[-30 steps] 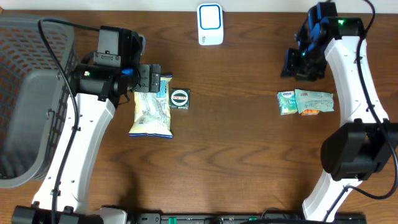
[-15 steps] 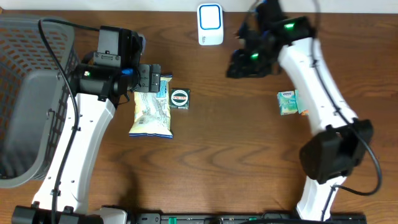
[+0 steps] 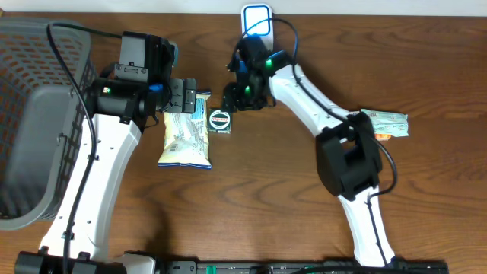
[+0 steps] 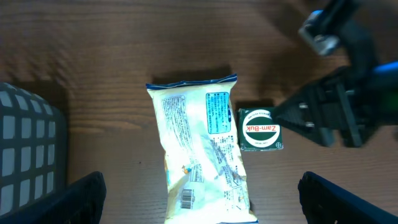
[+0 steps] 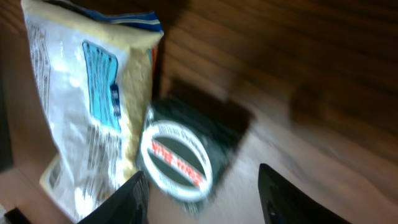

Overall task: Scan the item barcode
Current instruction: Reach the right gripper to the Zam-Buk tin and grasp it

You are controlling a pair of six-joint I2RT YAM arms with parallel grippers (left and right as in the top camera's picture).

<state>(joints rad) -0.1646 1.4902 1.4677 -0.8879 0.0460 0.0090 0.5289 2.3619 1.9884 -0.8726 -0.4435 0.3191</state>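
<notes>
A white and blue snack bag [image 3: 185, 141] lies flat left of centre, barcode side up [image 4: 189, 199]. Touching its right side is a small dark green Zam-Buk box [image 3: 220, 120] [image 4: 261, 129] [image 5: 183, 158]. My left gripper [image 3: 192, 95] [image 4: 199, 208] hovers wide open over the bag's top end, holding nothing. My right gripper [image 3: 234, 99] [image 5: 202, 199] hangs open just above and beyond the box, with nothing gripped; it also shows as a dark shape [image 4: 336, 115] in the left wrist view. The white and blue scanner [image 3: 257, 29] stands at the back edge.
A grey mesh basket [image 3: 30, 114] fills the left side of the table. A green snack packet [image 3: 386, 123] lies at the right, partly behind the right arm. The right arm stretches across the table's middle.
My right arm has swung from the far right across the table to the Zam-Buk box, its jaws widening. The left arm, bag and box have not moved.
</notes>
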